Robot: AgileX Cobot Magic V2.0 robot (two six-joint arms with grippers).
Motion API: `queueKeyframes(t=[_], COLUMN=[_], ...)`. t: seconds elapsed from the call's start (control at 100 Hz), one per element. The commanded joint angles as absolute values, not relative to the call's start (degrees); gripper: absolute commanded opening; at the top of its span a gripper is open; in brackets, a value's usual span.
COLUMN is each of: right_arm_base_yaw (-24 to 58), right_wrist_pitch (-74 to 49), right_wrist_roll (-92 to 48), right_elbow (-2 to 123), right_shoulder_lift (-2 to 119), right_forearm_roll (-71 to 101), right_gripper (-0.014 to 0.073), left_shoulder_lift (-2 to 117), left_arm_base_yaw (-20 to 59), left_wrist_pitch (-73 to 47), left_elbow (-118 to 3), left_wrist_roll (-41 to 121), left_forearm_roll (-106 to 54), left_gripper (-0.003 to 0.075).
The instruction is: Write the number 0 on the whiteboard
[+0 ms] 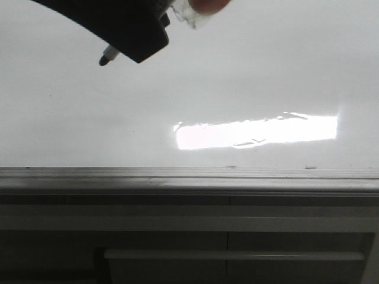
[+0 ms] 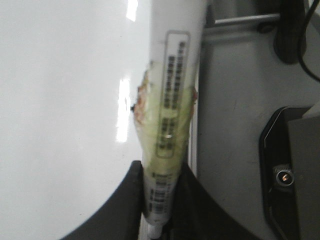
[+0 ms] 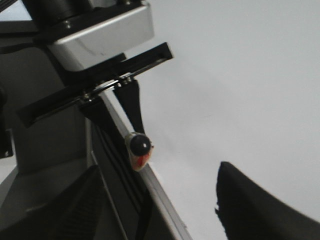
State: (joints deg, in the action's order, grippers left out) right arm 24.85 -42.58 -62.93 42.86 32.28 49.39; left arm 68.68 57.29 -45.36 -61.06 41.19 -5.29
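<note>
whiteboard [image 1: 249,77]: glossy white, flat; glare patch; grey rail at near edge

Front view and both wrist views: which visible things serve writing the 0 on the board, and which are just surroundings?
Belongs to the job:
- whiteboard, no 0 visible on it yet
- marker, clamped in the left gripper, tip dark
- left gripper

Just there:
- grey rail along the board's edge
- right gripper, open, holding nothing
- glare patch, a reflection
</note>
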Motion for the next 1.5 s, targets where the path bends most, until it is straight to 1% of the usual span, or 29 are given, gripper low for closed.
queueKeyframes(t=[0.0,0.09,0.23,0.38,0.59,0.66,0.9,1.1,1.12,1.32,1.37,1.39,1.44,1.48,1.49], right_arm_base_yaw=[30.77,35.59,39.37,40.91,41.01,41.01,41.01,41.01,41.01,41.01,41.01,41.01,40.66,40.01,39.91], right_wrist_pitch=[-39.75,-37.88,-37.68,-36.55,-36.65,-36.77,-36.77,-38.51,-38.64,-37.53,-36.68,-36.37,-36.04,-35.91,-35.91], right_wrist_roll=[-64.45,-64.45,-64.45,-64.45,-64.45,-64.45,-64.45,-64.45,-64.45,-64.45,-64.45,-64.45,-64.45,-64.45,-64.45], right_elbow=[46.59,47.95,50.41,52.1,52.73,52.73,52.73,52.73,52.73,52.73,52.73,52.73,52.73,52.73,52.73], right_shoulder_lift=[37.44,42.15,48.02,51.94,55.57,56.36,58.06,58.82,58.82,59.05,59.05,59.05,58.89,58.79,58.7], right_forearm_roll=[47.91,46.83,47.03,47.5,49.57,50.38,51.14,51.14,51.14,51.14,51.04,51.04,51.04,51.04,51.04], right_gripper=[0.0423,0.0423,0.0423,0.0423,0.0413,0.0374,0.017,-0.0064,-0.0077,-0.0074,-0.0074,-0.0074,-0.0074,-0.0072,-0.0069], left_shoulder_lift=[67.41,67.41,67.41,67.41,67.41,67.41,67.41,67.41,67.41,67.29,67.19,67.21,66.89,66.66,66.62], left_arm_base_yaw=[59.57,59.97,59.97,59.97,59.97,59.97,59.97,59.97,59.97,59.97,59.97,59.97,59.97,59.97,59.97], left_wrist_pitch=[-42.95,-42.95,-43.06,-43.06,-43.06,-43.06,-43.06,-43.06,-43.06,-42.49,-42.19,-42.19,-42.19,-42.19,-42.19], left_elbow=[-63.16,-63.16,-63.16,-63.16,-63.16,-63.16,-63.16,-63.16,-63.16,-63.16,-63.5,-63.51,-64.22,-64.62,-64.8], left_wrist_roll=[41.44,41.33,41.22,41.22,41.22,41.22,41.22,41.22,41.22,39.57,37.17,36.13,33.92,31.63,31.2], left_forearm_roll=[-1.57,-1.25,-1.25,-1.25,-1.25,-1.25,-1.77,-1.77,-1.77,-1.77,-1.77,-1.77,-1.77,-1.77,-1.77], left_gripper=[-0.002,-0.002,-0.002,-0.002,-0.002,-0.002,-0.002,-0.002,-0.002,-0.0017,0.0005,0.0027,0.0102,0.0188,0.022])
